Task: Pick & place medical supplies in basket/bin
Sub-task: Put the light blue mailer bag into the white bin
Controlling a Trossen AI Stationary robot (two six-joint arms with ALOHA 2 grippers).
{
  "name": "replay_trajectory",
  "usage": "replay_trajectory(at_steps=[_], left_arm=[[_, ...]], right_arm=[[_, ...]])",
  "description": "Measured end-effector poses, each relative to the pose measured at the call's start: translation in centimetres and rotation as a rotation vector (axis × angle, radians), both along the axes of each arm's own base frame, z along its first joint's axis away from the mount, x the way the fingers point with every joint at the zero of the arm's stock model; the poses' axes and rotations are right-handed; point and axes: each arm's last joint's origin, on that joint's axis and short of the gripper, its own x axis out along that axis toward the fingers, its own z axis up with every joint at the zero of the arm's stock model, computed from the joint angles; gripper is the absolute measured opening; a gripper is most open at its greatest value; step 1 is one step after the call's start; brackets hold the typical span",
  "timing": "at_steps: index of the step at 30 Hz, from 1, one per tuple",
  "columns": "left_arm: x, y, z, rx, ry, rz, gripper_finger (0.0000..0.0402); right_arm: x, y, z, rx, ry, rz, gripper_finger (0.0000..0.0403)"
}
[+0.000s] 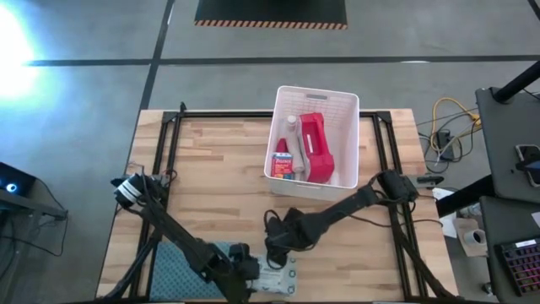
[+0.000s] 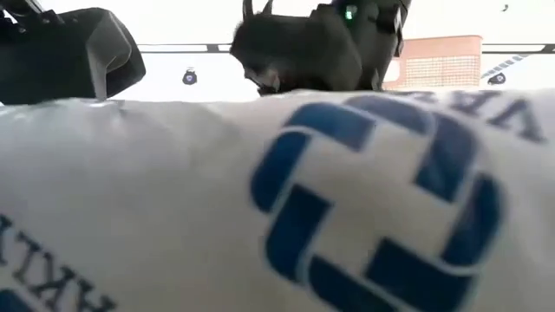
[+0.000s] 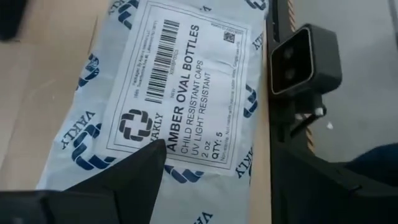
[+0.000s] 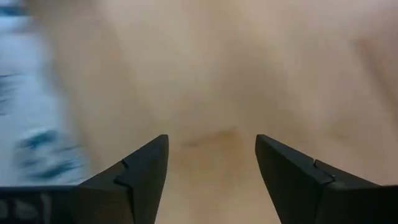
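A white packet [image 1: 280,275] with blue logos and a label reading "amber oval bottles" [image 3: 180,81] lies flat at the table's near edge and fills the low view [image 2: 347,199]. My left gripper [image 1: 251,272] is open right over it [image 3: 217,146]: one finger over the label, the other past the packet's edge. My right gripper [image 1: 274,247] is open above bare wood [image 4: 211,140], just beyond the packet's far side. The white slotted bin [image 1: 348,114] stands at the far middle, holding a red pouch [image 1: 316,143], a small bottle [image 1: 291,127] and a small box [image 1: 283,162]. My left gripper has one finger [image 3: 140,171] lying over the packet's label, but I cannot tell whether it touches the packet or hovers above it.
A blue-grey folded cloth [image 1: 181,268] lies at the near edge, left of the packet, partly under the left arm. The low camera [image 3: 305,59] sits on the table's near rim, right beside the packet. Bare wood stretches between the bin and the grippers.
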Motion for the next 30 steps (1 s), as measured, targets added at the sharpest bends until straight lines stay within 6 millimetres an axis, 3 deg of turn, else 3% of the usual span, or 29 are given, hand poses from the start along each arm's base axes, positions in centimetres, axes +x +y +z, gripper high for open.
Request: replay_trajectory(at_steps=[7, 15, 19, 24, 27, 30], left_arm=[[-0.4, 0.8, -0.6, 0.195, 0.001, 0.029, 0.0281], [0.0, 4.8, -1.1, 0.502, 0.084, 0.123, 0.0281], [-0.4, 6.3, 1.4, 0.577, 0.033, 0.158, 0.0281], [-3.2, 8.4, 5.3, 0.557, 0.041, 0.317, 0.0281], [-5.0, 10.5, 6.6, 0.552, 0.023, 0.441, 0.0281], [-6.0, 13.1, 6.4, 0.508, -0.004, 0.511, 0.0281]], right_arm=[[-1.1, -1.1, 1.6, -0.086, 0.059, 0.001, 0.0228], [-1.8, -1.1, 4.9, -0.037, -0.028, -0.055, 0.0226], [-1.9, -1.2, 5.4, -0.027, -0.039, -0.062, 0.0226], [-1.7, -0.8, 5.5, 0.060, -0.047, -0.041, 0.0226], [-1.5, 0.9, 6.2, 0.109, -0.139, -0.015, 0.0225], [-1.8, 3.0, 7.4, 0.189, -0.231, -0.009, 0.0221]])
